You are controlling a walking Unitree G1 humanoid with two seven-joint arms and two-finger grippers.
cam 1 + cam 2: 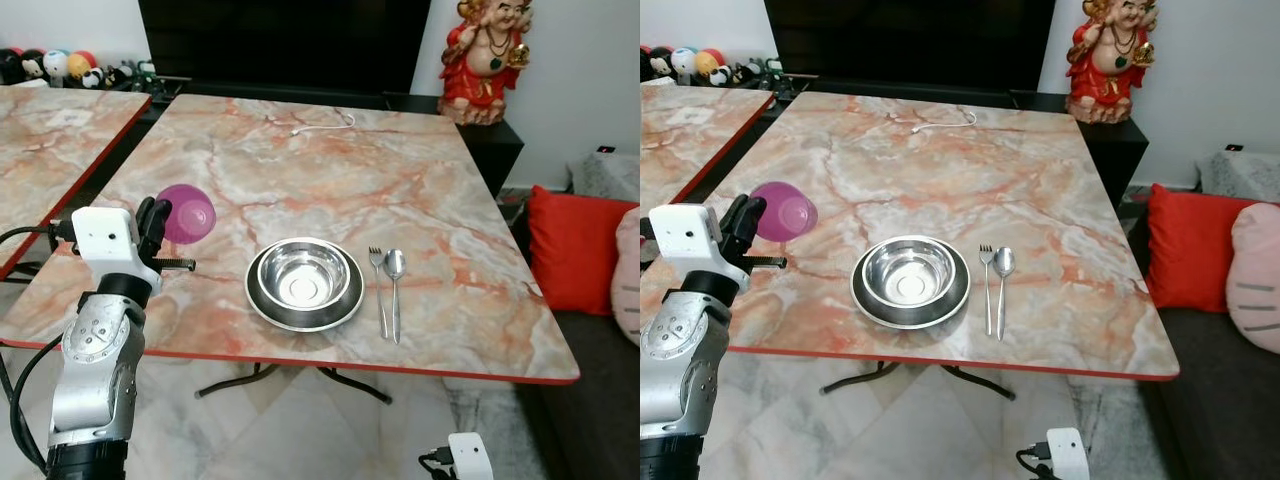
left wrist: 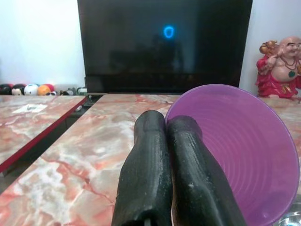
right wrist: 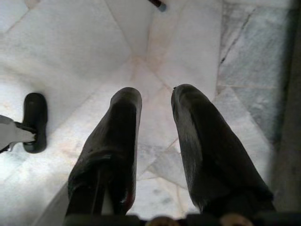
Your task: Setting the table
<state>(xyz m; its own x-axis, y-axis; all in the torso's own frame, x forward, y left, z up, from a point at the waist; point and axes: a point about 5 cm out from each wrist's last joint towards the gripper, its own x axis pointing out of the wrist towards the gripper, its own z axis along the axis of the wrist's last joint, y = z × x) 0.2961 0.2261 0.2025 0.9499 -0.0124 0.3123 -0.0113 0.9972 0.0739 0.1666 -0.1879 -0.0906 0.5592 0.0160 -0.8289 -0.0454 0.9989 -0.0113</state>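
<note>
A: What is the left gripper (image 2: 164, 129) doing?

B: Its two black fingers (image 2: 146, 169) are pressed together on the rim of a purple cup (image 1: 186, 213). The wrist view shows the fingers side by side with almost no gap, and the cup's wall is clamped between them. The cup is tilted, its mouth turned toward the wrist camera.

A: Where is the cup?

B: Held above the left part of the table (image 1: 330, 160), off the surface, to the left of the bowl (image 1: 305, 274). The left arm (image 1: 98, 360) rises from below the near edge of the table.

A: And the bowl?

B: It is steel and sits on a dark-rimmed plate (image 1: 262, 300) near the front edge. Just to its right lie a fork (image 1: 379, 290) and a spoon (image 1: 395, 285), side by side and nearly parallel, handles toward the robot. The cup is apart from all of them.

A: The right gripper (image 3: 157, 101)?

B: It hangs low at the side, pointing down at the pale tiled floor (image 3: 84, 42). Its fingers stand parted with a clear gap between them, and nothing is in that gap.

A: Anything else on the table?

B: A white cable (image 1: 325, 125) at the far side. Beyond the table are a dark screen (image 2: 164, 44) and a red statue (image 1: 487, 60). A second table (image 1: 50, 130) stands to the left, and a red cushion (image 1: 575, 245) lies to the right.
</note>
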